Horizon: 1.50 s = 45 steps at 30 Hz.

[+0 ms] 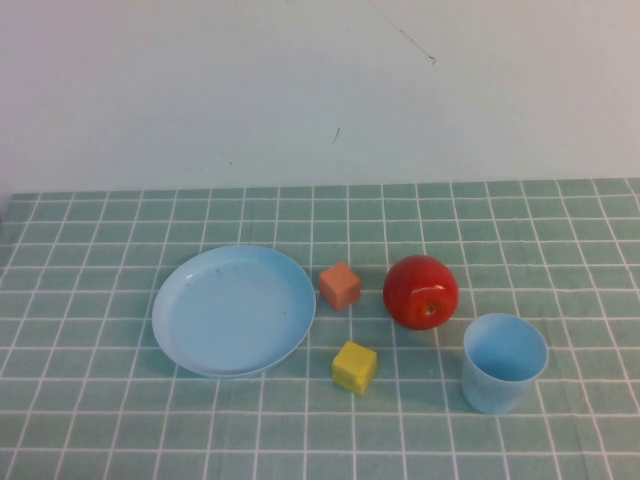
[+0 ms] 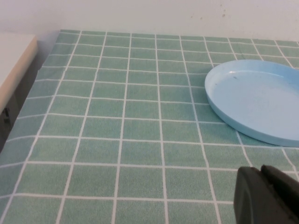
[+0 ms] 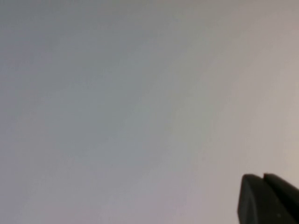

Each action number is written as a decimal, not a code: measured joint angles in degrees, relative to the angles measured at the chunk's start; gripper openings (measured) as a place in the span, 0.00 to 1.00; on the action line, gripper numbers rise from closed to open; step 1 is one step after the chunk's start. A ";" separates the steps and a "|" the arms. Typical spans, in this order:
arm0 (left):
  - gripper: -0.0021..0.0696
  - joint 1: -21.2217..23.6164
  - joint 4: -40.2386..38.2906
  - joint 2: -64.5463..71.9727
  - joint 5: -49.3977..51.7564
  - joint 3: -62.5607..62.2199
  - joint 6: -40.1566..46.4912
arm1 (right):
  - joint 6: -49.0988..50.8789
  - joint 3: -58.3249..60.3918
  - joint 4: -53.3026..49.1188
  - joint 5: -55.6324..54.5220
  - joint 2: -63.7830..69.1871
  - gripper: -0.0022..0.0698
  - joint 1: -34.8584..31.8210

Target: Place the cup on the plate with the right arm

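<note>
Cup [image 1: 505, 362] stands upright on the near right of the table, open mouth up, a small pale blue plastic tumbler with smooth walls that narrow slightly toward the base. Nothing touches it. Just to its far left sits a glossy red apple [image 1: 421, 291], close but apart from the rim. Further left lie two small blocks, a yellow one [image 1: 355, 367] nearer and an orange one [image 1: 340, 286] farther, both matte and square-edged. Beyond them, at the left, rests the plate [image 1: 233, 310], round, shallow and the same pale blue plastic, empty, with a low raised rim. All of it sits on a green checked tablecloth [image 1: 100, 400] with thin white lines, backed by a plain white wall.

Neither arm appears in the high view. The left gripper [image 2: 268, 196] hangs low over the cloth on the near left side of the plate, its dark fingers pressed together and holding nothing. The right gripper [image 3: 268, 198] shows only as a dark tip against a blank pale surface, fingers likewise together and empty, and where it hangs cannot be told.

Judging by this, the task has not begun: the reach is the step in hand. The right arm needs to come down over the cup, spread its fingers wide enough for the rim, and avoid the apple beside it.
</note>
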 joint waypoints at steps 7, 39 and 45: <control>0.03 0.00 0.00 0.00 0.00 0.00 0.00 | 0.26 -19.28 0.00 19.92 0.00 0.03 0.00; 0.03 0.00 0.00 0.00 0.00 0.00 0.00 | -36.97 -44.53 42.80 87.02 61.20 0.03 0.10; 0.03 0.00 0.00 0.00 0.00 0.00 0.00 | -42.39 -51.50 46.96 92.37 77.04 0.03 0.10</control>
